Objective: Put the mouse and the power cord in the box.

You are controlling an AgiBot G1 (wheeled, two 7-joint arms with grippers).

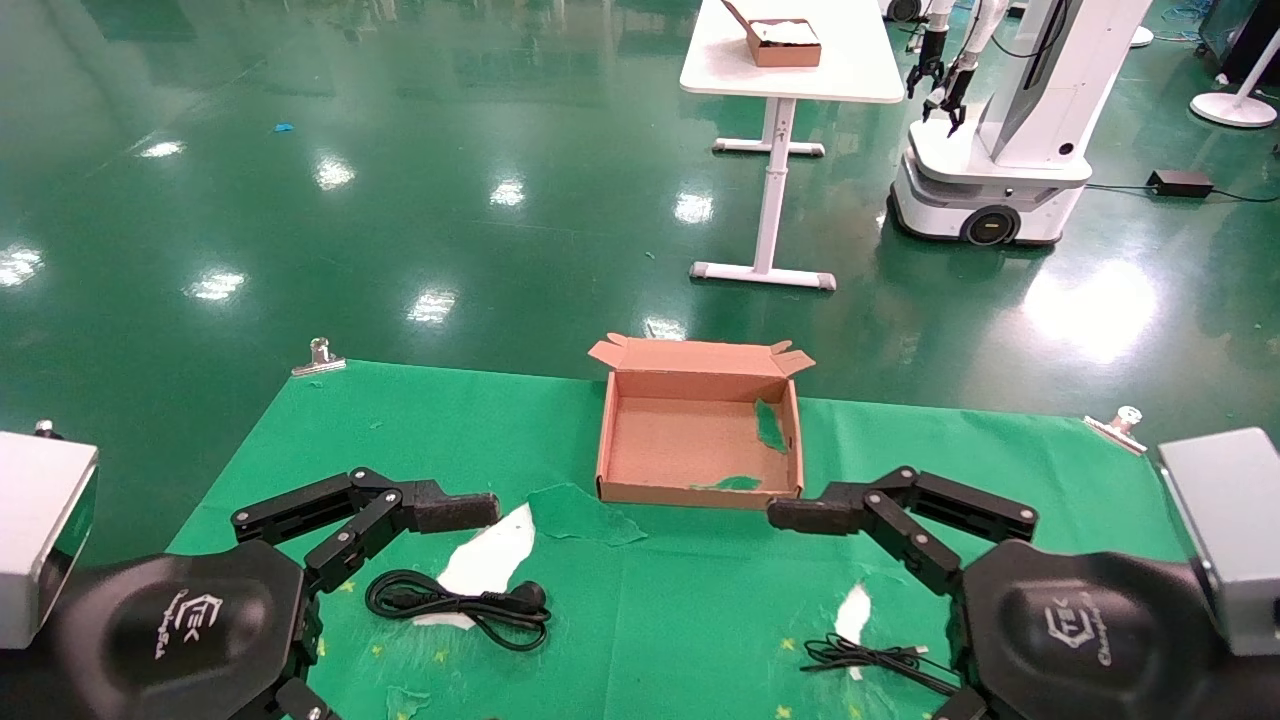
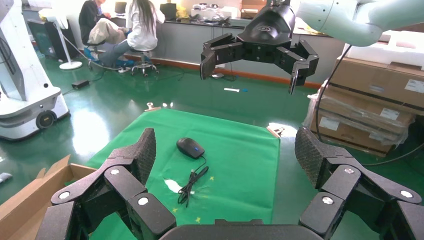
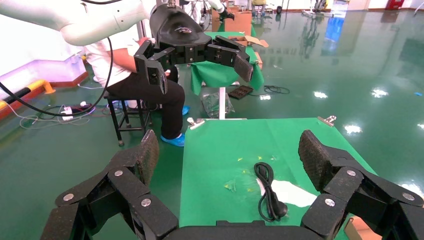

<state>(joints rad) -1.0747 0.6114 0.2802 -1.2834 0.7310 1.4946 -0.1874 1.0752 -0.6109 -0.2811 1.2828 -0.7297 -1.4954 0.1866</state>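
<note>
Mouse point(image 2: 190, 147) at 5 o'clock, power cord point(image 1: 458, 603) at 7 o'clock of the box point(image 1: 698, 493) — left gripper point(image 2: 225, 155) and right gripper point(image 3: 230, 155) both spread wide, holding nothing.

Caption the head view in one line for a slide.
Both open grippers, left and right, hover beside the empty box; power cord lies unpacked.

One mouse point(image 2: 190, 147), one power cord point(image 1: 457, 604), one box point(image 1: 698, 488) (open-topped), two grippers.

Matt brown cardboard box point(image 1: 698, 432); torn green cloth table cover point(image 1: 700, 590); smooth black plastic mouse point(image 2: 190, 147); black rubber power cord point(image 1: 457, 604); rough-textured pads point(image 2: 146, 150) on fingers; glossy green floor point(image 1: 300, 200).
</note>
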